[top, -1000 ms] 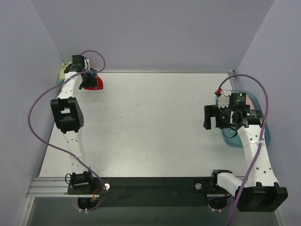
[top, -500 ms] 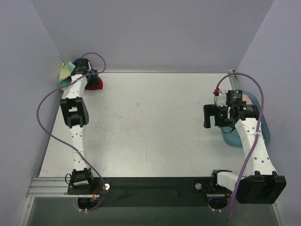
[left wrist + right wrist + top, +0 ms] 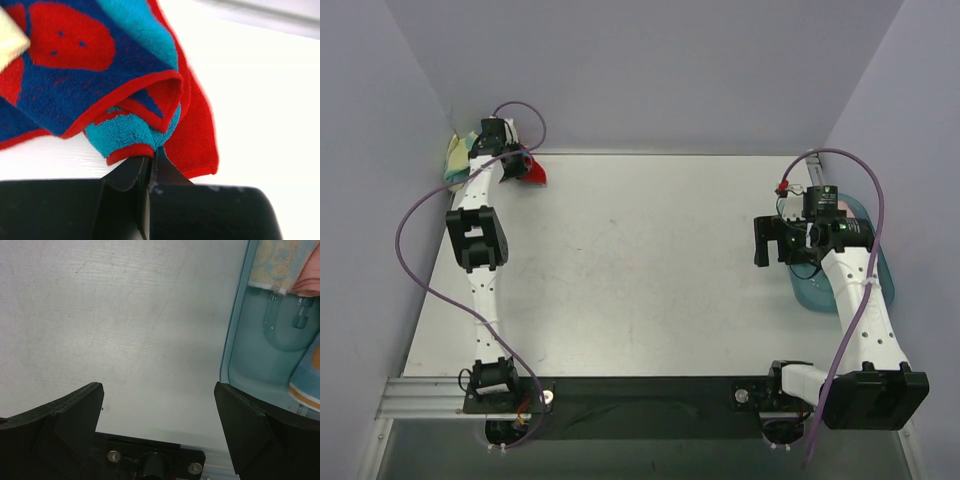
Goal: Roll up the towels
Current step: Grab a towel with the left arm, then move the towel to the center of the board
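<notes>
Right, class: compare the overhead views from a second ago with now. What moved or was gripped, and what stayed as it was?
The left gripper moved to the right and toward the far edge and shut on a folded edge of the red towel, which shifted a little. More of the pale yellow towel now shows beside the arm. The right gripper stayed open beside the light blue tray, barely shifted.

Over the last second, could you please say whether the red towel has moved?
Yes. The red towel, pinched by the shut left end effector, has shifted slightly toward the table's far edge.
</notes>
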Available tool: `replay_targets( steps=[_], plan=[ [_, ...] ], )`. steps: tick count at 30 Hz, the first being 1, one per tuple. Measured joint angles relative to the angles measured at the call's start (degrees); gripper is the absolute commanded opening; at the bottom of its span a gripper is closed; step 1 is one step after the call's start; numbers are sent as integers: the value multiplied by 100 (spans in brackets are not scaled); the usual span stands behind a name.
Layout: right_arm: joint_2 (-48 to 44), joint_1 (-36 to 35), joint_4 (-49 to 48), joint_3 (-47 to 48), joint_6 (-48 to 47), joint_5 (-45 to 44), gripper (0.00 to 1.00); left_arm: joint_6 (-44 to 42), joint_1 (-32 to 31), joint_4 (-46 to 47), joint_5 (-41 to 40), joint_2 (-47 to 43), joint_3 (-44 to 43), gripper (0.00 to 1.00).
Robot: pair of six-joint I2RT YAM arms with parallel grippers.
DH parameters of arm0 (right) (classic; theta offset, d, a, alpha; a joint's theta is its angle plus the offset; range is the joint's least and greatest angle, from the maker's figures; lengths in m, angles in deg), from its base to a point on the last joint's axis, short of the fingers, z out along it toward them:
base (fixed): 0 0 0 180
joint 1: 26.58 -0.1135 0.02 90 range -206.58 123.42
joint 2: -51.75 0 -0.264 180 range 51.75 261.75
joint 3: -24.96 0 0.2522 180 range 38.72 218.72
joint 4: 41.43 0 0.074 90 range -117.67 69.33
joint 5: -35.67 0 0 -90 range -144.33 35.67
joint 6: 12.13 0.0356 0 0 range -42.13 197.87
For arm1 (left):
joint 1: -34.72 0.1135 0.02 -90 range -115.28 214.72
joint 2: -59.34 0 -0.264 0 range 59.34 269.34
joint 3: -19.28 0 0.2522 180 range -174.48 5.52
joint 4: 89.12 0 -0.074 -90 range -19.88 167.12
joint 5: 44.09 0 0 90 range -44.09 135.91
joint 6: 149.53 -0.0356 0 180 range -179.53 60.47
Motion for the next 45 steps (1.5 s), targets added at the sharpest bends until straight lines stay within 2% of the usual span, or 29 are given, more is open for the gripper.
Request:
replay_targets(
  steps=[5, 15, 21, 25, 28, 33, 38, 42, 45],
  plan=[
    [-140, 0, 31, 0, 0, 118, 100, 214, -11, 243, 1069, -730, 4, 0],
    [-498, 0, 120, 50, -2, 234, 100, 1003, -107, 1576, 2933, -2887, -24, 0],
    [-498, 0, 170, 192, -17, 378, 100, 780, -431, 1591, 3790, -4068, 1508, 0],
    [-496, 0, 197, 262, -24, 472, 100, 339, -885, 1158, 4033, -4470, 2516, 0],
    [-485, 0, 216, 337, -24, 527, 100, 164, -1311, 785, 4070, -4572, 2896, 0],
    [-457, 2, 227, 450, -22, 573, 100, 63, -2262, 437, 4072, -4594, 2653, 0],
    [-444, 17, 232, 533, -11, 603, 100, 133, -3224, 240, 4330, -4568, 1519, 0],
    [-433, 48, 232, 555, -2, 621, 100, 282, -3248, 376, 4918, -4618, 710, 0],
    [-404, 50, 234, 557, -2, 627, 100, 192, -2955, 505, 5460, -4992, 1180, 0]
  ],
)
